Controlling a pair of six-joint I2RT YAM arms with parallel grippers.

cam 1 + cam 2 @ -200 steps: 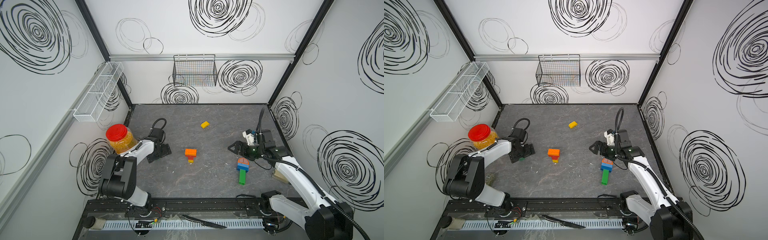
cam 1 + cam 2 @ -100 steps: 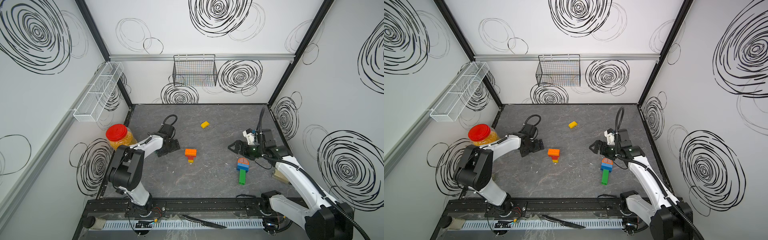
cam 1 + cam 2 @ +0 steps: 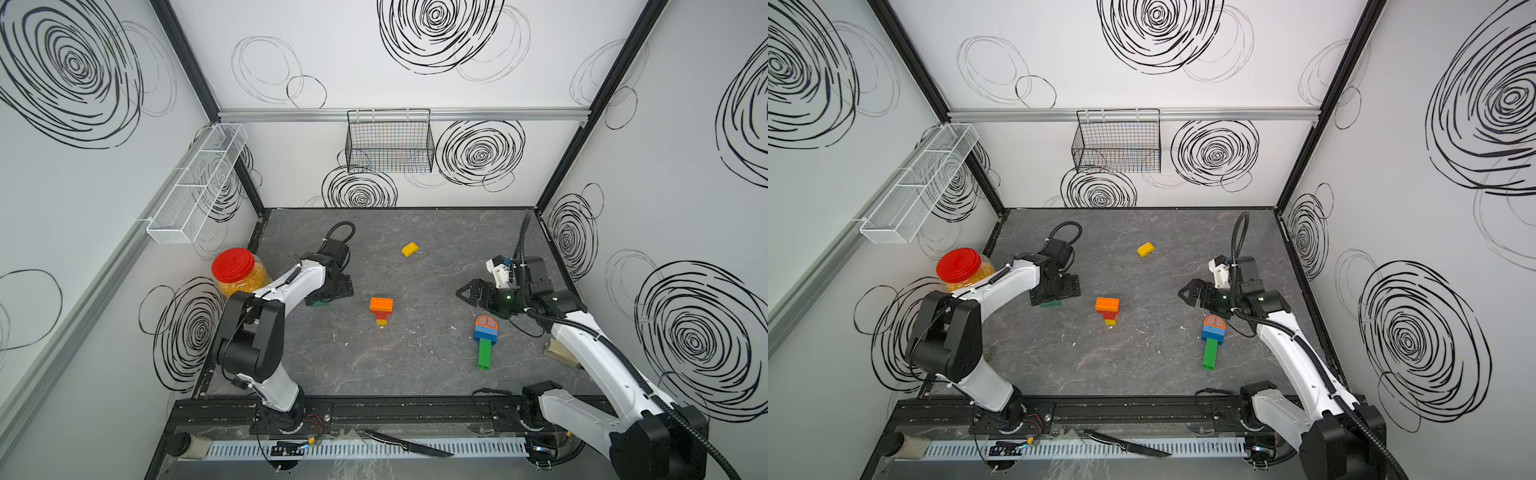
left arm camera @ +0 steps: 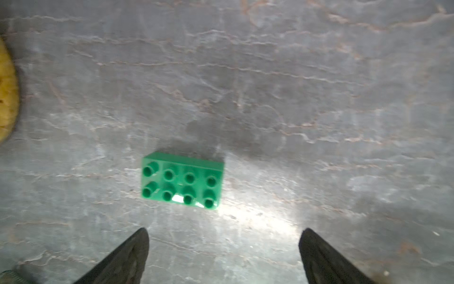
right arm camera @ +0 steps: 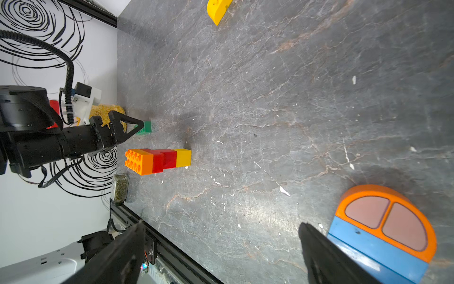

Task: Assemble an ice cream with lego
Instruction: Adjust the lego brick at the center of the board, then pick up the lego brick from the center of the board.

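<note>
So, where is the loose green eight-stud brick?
In the left wrist view the green brick lies studs up on the table's left side, ahead of the open left gripper, between jar and orange-topped stack.

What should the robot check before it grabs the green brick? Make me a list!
1. The left tool is open: ok, jaws wide apart and empty.
2. The green brick lies flat, studs up: ok.
3. The green brick sits between the left tool's fingertips: not ok, it lies ahead of them.
4. The right tool is out of the way: ok, open and empty beside the orange, blue and green piece.
5. The left arm is clear of the red-lidded jar: cannot tell.
</note>
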